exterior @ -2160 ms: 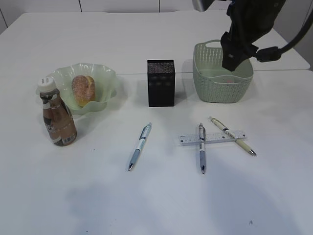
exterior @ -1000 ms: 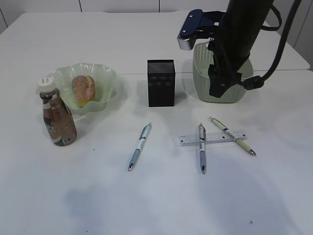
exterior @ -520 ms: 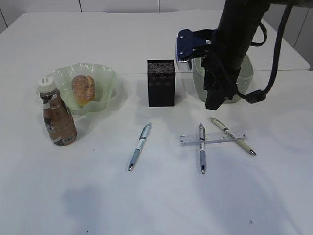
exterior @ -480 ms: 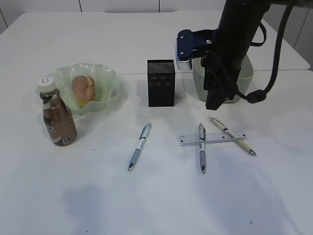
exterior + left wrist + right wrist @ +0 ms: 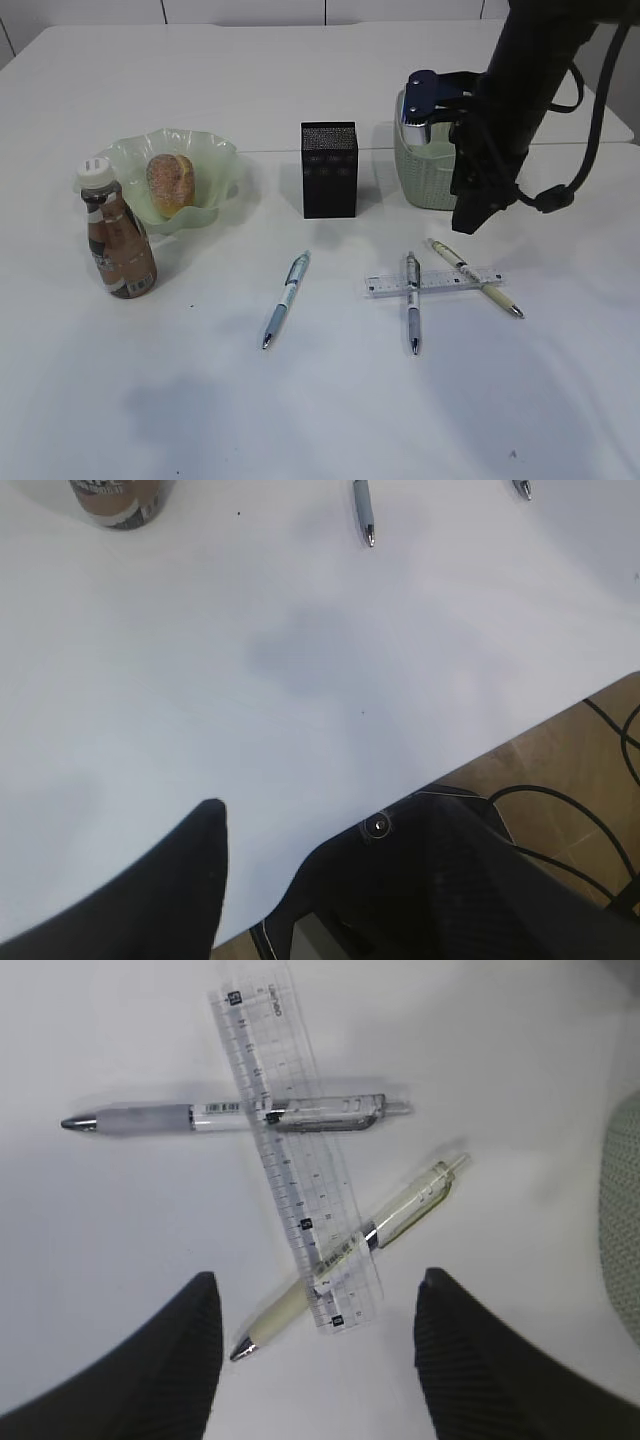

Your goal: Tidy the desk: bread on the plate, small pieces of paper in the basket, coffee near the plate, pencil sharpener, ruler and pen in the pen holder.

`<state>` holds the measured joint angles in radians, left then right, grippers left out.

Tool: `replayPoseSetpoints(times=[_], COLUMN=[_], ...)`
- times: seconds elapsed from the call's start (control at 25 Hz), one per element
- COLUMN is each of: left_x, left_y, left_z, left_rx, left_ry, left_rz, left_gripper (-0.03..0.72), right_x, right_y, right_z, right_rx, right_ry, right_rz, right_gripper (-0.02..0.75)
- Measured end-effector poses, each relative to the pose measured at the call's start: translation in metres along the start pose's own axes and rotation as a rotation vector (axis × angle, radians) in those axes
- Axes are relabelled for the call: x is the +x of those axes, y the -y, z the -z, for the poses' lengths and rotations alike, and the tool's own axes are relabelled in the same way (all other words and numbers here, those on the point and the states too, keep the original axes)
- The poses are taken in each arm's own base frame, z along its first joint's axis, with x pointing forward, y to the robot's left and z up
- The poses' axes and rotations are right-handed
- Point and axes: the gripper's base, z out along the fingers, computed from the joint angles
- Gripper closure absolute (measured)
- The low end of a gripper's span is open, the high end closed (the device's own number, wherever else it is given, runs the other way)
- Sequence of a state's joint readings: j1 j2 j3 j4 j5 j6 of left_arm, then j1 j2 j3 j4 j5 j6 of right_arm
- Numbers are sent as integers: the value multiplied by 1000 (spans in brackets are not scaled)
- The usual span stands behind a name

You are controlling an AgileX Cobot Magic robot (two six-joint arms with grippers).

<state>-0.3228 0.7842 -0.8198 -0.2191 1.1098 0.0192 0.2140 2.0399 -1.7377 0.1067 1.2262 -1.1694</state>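
Hovering above the clear ruler (image 5: 297,1150) toward the desk's right edge, the right gripper (image 5: 315,1345) has its fingers spread wide and empty. The ruler lies across a grey-grip pen (image 5: 225,1115) and a cream pen (image 5: 350,1250). The left gripper (image 5: 320,880) hangs by the near edge, its fingers apart. The black pen holder (image 5: 329,169) stands mid-desk.

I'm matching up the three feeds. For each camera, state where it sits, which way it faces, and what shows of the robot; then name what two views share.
Exterior view: in front of the table, angled down; right arm over the basket.
Left wrist view: low over the table's near edge, facing the bottle; left end effector open.
Right wrist view: straight down on the ruler and two pens; right end effector open.
Shared: ruler in exterior and right wrist views.
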Motion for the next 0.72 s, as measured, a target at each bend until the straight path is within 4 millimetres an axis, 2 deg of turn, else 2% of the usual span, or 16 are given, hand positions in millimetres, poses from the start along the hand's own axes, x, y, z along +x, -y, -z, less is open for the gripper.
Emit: replayPoseSetpoints(times=[0.72], left_x=[-2], left_y=[0], left_z=[0], left_rx=[-2], left_ry=[24], left_rz=[-1], left_gripper=[240], right_x=[-5], right_y=[-2], right_z=[0], right_rx=[-22], right_ry=[53], right_rz=[-64], right_gripper=[259])
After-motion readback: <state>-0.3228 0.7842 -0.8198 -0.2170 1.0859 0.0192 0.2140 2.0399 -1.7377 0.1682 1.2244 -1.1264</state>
